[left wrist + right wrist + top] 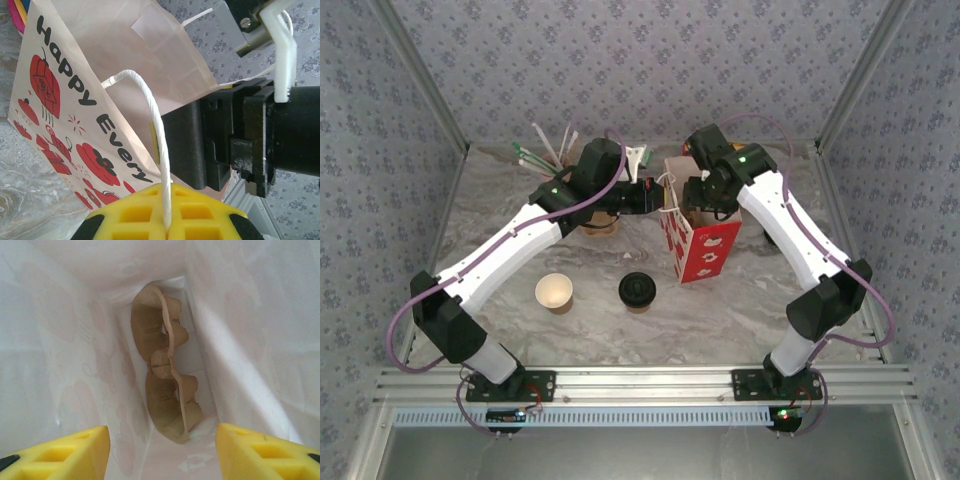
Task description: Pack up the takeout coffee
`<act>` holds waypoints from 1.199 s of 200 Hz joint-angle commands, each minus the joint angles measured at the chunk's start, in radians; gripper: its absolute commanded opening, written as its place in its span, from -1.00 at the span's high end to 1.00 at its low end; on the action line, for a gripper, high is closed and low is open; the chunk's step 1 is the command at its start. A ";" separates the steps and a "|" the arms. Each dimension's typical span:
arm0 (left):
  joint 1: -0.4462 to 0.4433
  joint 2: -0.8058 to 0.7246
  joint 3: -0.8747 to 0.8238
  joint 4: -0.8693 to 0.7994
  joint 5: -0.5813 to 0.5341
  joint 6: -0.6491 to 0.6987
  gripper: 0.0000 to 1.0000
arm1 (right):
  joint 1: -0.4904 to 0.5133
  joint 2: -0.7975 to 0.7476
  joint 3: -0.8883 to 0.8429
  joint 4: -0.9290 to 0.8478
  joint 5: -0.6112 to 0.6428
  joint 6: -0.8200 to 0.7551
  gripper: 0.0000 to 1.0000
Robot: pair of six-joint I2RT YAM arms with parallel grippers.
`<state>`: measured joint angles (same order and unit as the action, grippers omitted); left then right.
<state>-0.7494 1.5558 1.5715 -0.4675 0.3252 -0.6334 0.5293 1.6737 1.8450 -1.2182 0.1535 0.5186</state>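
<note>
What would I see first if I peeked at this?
The red-and-white paper bag standing mid-table, its white string handle pinched in the left gripper. The right gripper hangs open in its mouth, above a brown cardboard tray inside. Near the bag waits the black-lidded coffee cup.

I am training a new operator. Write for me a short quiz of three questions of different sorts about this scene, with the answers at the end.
1. True or false: the tan paper cup with the round black lid is already inside the red-and-white paper gift bag.
2. What does the left gripper pinch? A) the bag's white twisted cord handle; B) a metal spoon; C) a paper napkin.
3. The right gripper is open above the bag. What lies inside at the bottom?

Key
1. False: it stands on the grey marbled table, in front of the bag.
2. A.
3. A brown moulded-pulp cup carrier, lying on its edge.
</note>
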 commanded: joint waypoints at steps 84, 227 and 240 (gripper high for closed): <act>0.012 -0.012 0.004 -0.017 0.001 0.024 1.00 | 0.030 0.130 0.182 -0.091 -0.006 -0.099 0.53; 0.056 0.007 0.047 -0.053 0.046 0.042 1.00 | -0.009 0.175 0.033 -0.058 -0.095 -0.113 0.80; 0.054 0.006 0.041 -0.047 0.051 0.037 1.00 | -0.009 0.180 0.030 -0.055 -0.096 -0.109 0.80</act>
<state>-0.6956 1.5589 1.5829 -0.5213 0.3481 -0.5957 0.5228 1.8404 1.8797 -1.2720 0.0742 0.4095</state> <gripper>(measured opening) 0.049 0.104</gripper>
